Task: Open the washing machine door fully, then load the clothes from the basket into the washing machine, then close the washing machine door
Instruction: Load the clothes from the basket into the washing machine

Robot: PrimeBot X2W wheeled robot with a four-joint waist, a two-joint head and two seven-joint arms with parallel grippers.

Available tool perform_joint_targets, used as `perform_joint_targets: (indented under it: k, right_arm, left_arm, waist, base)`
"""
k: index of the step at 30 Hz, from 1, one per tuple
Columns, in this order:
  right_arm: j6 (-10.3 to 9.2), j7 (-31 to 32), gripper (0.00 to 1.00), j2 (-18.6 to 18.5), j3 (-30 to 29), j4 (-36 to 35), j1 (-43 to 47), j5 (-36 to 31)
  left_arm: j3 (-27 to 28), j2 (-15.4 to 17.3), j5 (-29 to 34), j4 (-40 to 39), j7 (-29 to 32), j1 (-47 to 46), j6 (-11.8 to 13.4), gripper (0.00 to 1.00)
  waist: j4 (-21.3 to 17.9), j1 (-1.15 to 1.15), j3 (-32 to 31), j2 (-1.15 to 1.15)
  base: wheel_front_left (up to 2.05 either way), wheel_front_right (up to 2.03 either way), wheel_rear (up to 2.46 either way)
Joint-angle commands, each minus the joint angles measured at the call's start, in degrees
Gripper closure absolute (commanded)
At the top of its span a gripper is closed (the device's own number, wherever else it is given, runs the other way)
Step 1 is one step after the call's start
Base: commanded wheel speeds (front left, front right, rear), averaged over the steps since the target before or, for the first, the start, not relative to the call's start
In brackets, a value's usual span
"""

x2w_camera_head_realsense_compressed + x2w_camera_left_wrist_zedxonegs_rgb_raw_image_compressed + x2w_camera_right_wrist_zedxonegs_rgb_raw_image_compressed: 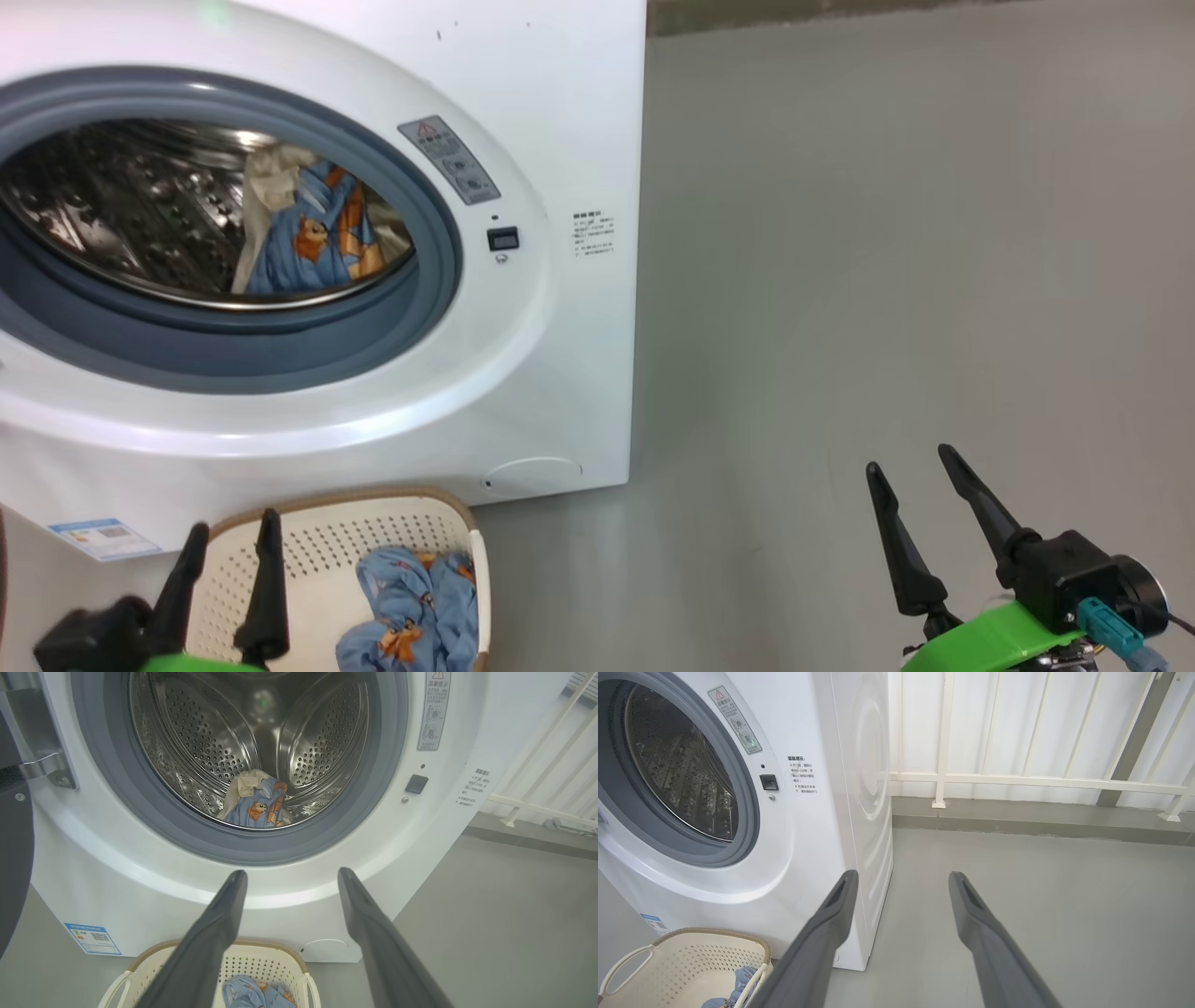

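Note:
The white washing machine [560, 112] stands with its mouth uncovered, and a cream and a light blue cloth [313, 233] lie in the steel drum [210, 742]. The washing machine door [11, 868] is swung out to the left, a dark edge by the hinge. On the floor in front sits the cream basket [327, 546] holding another light blue cloth [415, 607]. My left gripper [233, 541] hangs open and empty over the basket's left part. My right gripper [910, 467] is open and empty over bare floor to the right of the machine.
Grey floor [887, 233] stretches right of the machine. A white railing [1017, 781] on a low kerb runs behind it. A blue label sticker [98, 537] is on the machine's lower left front.

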Motion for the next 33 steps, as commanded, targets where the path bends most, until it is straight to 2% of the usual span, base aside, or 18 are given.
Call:
perform_joint_targets:
  k: [1, 6, 17, 33]
  right_arm:
    - [0.09, 0.07, 0.00, -0.19, 1.49, -1.89, 0.04, 0.76]
    - [0.09, 0.06, 0.00, -0.19, 1.74, -2.30, 1.15, 1.28]
    - [0.09, 0.32, 0.00, -0.19, 2.23, -2.49, 1.32, 1.30]
    - [0.09, 0.29, 0.00, -0.19, 2.68, -1.69, 1.20, 1.34]
  left_arm:
    - [2.85, 0.78, 1.80, -1.99, -0.37, -0.02, 0.44, 0.00]
    - [4.26, -1.40, 7.32, -3.28, -0.37, 2.41, -0.01, 0.00]
    - [7.63, -6.94, 12.86, -2.26, -0.37, 4.54, -3.49, 0.00]
    - [10.36, -10.42, 16.65, -0.62, -0.37, 4.46, -7.15, 0.00]
  waist:
    - [0.24, 0.00, -1.68, 0.00]
    - [0.23, 0.00, -3.03, 0.00]
    - [0.11, 0.00, -4.06, 0.00]
    - [0.21, 0.00, -4.14, 0.00]
  base:
    - [0.00, 0.00, 0.00]
    - [0.00, 0.00, 0.00]
    - [0.00, 0.00, 0.00]
    - [0.00, 0.00, 0.00]
